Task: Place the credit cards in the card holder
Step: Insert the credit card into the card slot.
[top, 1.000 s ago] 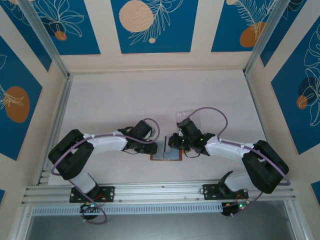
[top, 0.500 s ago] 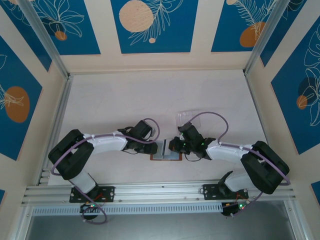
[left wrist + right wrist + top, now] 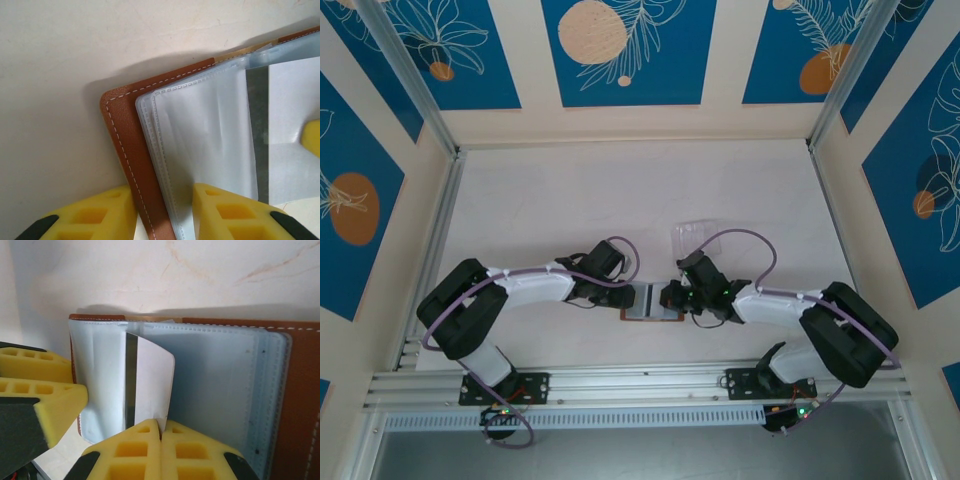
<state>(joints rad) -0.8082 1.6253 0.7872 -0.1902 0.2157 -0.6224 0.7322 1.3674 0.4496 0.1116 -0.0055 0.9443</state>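
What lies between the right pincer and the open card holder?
In the right wrist view, a pale credit card with a dark stripe, pinched by the right pincer, spans that gap.

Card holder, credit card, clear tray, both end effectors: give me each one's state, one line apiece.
card holder: lying open on the table, clear sleeves showing.
credit card: pinched at one edge, against the sleeves, slightly bowed.
right end effector: shut on the credit card.
left end effector: fingers straddle the card holder's brown edge; grip unclear.
clear tray: on the table; contents too small to tell.
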